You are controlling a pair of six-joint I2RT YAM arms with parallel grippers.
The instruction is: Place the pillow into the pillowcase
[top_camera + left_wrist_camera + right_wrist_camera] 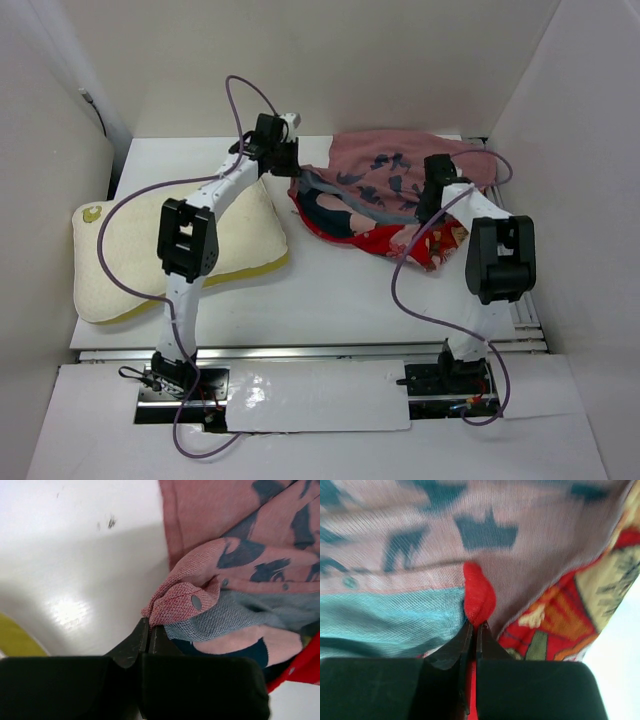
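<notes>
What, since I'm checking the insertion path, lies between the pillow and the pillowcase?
Only the left arm: it reaches across the pillow, and the left gripper, shut on the pillowcase edge, sits in the gap. Otherwise only table.

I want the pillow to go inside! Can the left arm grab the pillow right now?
Probably not yet. The left gripper is shut on a fold of the pillowcase, so it is busy. The pillow lies close by, partly below that arm, with no cloth over it.
</notes>
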